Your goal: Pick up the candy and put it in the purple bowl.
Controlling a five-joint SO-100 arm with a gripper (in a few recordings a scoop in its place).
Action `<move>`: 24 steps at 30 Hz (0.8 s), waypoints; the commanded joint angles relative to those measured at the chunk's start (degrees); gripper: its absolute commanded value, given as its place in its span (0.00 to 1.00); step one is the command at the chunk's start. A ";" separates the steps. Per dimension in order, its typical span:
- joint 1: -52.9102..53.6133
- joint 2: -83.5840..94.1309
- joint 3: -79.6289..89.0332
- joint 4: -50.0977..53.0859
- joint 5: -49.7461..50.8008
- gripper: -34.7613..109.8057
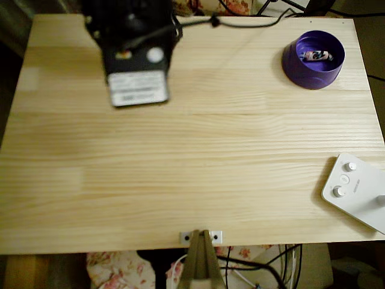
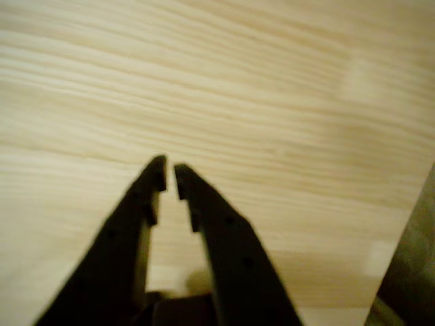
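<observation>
The candy [image 1: 317, 56], a small pinkish-white wrapped sweet with a dark mark, lies inside the purple bowl [image 1: 304, 75] at the table's back right in the overhead view. The arm [image 1: 135, 54] is folded up over the back left of the table, far from the bowl. In the wrist view my gripper [image 2: 170, 178] points at bare wood, its two dark fingers [image 2: 204, 224] drawn together to a thin gap at the tips, with nothing between them.
A white device with knobs [image 1: 355, 189] lies at the table's front right edge. Cables [image 1: 252, 23] run along the back edge. A metal bracket [image 1: 201, 236] sits at the middle of the front edge. The wooden table [image 1: 180, 156] has a broad open middle.
</observation>
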 commanded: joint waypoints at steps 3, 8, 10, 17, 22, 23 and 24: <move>8.44 7.73 6.94 -7.21 -2.99 0.24; 12.48 8.88 13.45 -9.67 -3.16 0.24; 13.45 11.07 16.61 -10.63 -3.16 0.24; 16.61 23.47 30.06 -10.63 -3.16 0.24; 17.84 29.27 37.71 -10.11 -3.25 0.24; 17.84 30.23 38.85 -9.67 -3.25 0.24; 17.84 31.38 39.99 -9.32 -3.16 0.24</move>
